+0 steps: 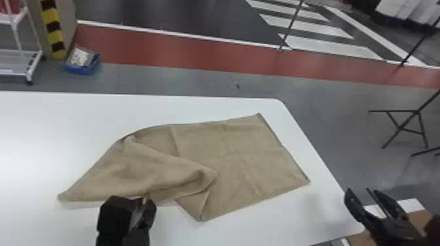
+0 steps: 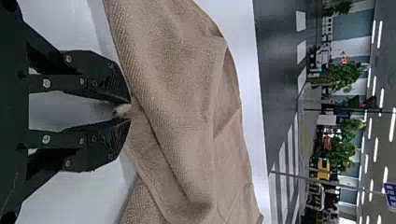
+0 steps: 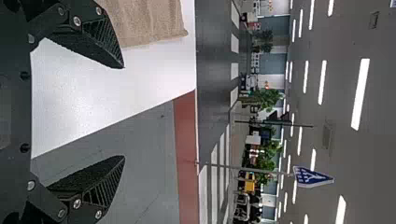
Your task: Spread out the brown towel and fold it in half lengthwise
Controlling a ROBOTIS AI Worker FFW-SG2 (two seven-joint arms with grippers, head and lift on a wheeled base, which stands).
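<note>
The brown woven-cloth towel [image 1: 248, 147] lies on the white, round-cornered table [image 1: 49, 131], its right part spread nearly flat with faint creases and a darker edge, its left part doubled over in a loose, puffy flap that ends in a rounded fold near the middle. The black two-fingered left gripper [image 1: 141, 199] is closing on the towel's near edge, while the matching right gripper [image 1: 362, 191] stands wide open by the table's right edge, empty. The flap hides the cloth beneath, the pinched bit is hard to make out between the left fingertips, and the right wrist view cuts the towel off beyond one corner.
</note>
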